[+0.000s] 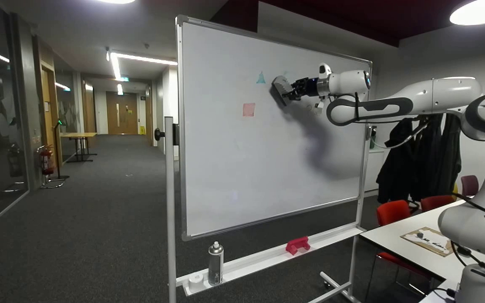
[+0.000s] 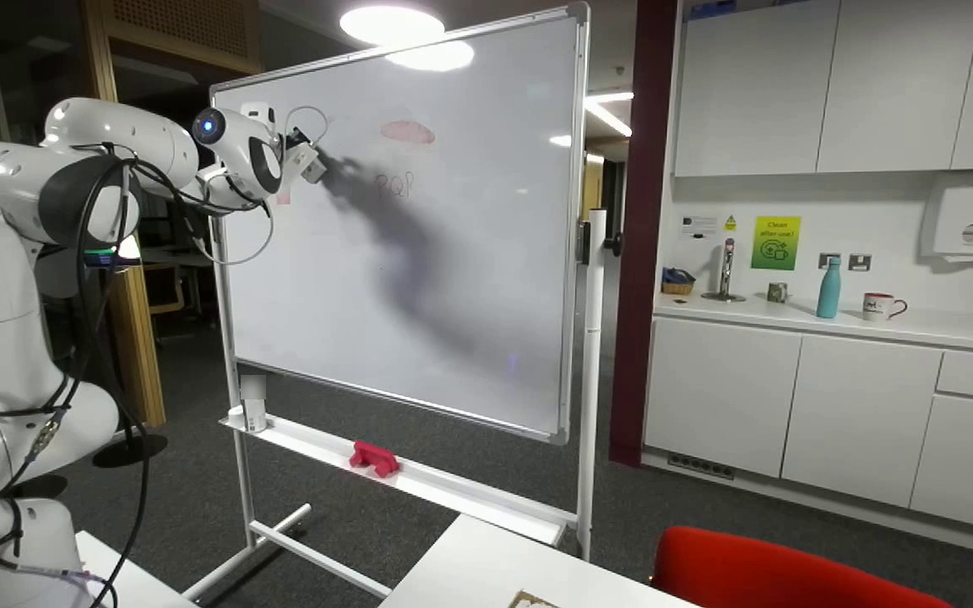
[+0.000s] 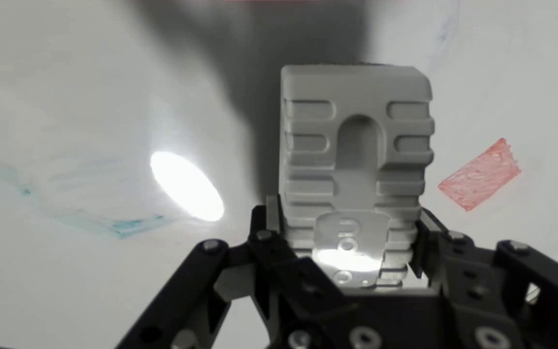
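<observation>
arm [image 1: 453,94]: glossy white, rounded | trim [image 1: 403,104]: dark grey | cables [image 2: 153,171]: black | light [image 2: 208,125]: blue | gripper [image 3: 349,237]: black, silver screws [image 3: 210,245]

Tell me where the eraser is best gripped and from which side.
The eraser is probably best pinched across its ribbed long sides, coming in at the face turned away from the board: the ribs should help against slipping. The gripper clamps it that way, but near the lettered end; a grip nearer the middle would likely be steadier.
</observation>
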{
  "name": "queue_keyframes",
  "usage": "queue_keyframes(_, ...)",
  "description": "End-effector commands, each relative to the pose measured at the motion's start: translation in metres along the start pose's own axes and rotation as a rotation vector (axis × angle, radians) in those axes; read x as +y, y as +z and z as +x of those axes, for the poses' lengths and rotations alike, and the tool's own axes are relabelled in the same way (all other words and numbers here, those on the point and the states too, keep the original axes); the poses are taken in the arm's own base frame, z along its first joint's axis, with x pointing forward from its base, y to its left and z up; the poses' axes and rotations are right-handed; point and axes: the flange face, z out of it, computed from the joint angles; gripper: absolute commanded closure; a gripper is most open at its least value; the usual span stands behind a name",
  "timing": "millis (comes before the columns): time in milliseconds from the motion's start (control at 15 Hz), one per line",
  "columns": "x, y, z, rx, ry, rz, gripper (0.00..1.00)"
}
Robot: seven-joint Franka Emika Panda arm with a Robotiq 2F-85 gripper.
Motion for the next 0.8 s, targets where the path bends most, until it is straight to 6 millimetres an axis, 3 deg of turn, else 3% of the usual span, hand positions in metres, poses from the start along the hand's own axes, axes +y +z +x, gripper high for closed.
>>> queue_keyframes(0,0.032,-0.016,0.014,0.025,-0.005,-0.064,0.66)
queue_keyframes(200,0.046,-0.019,0.011,0.015,-0.019,-0.101,0.66)
queue_keyframes(733,0.059,-0.012,0.004,-0.028,-0.068,-0.169,0.66)
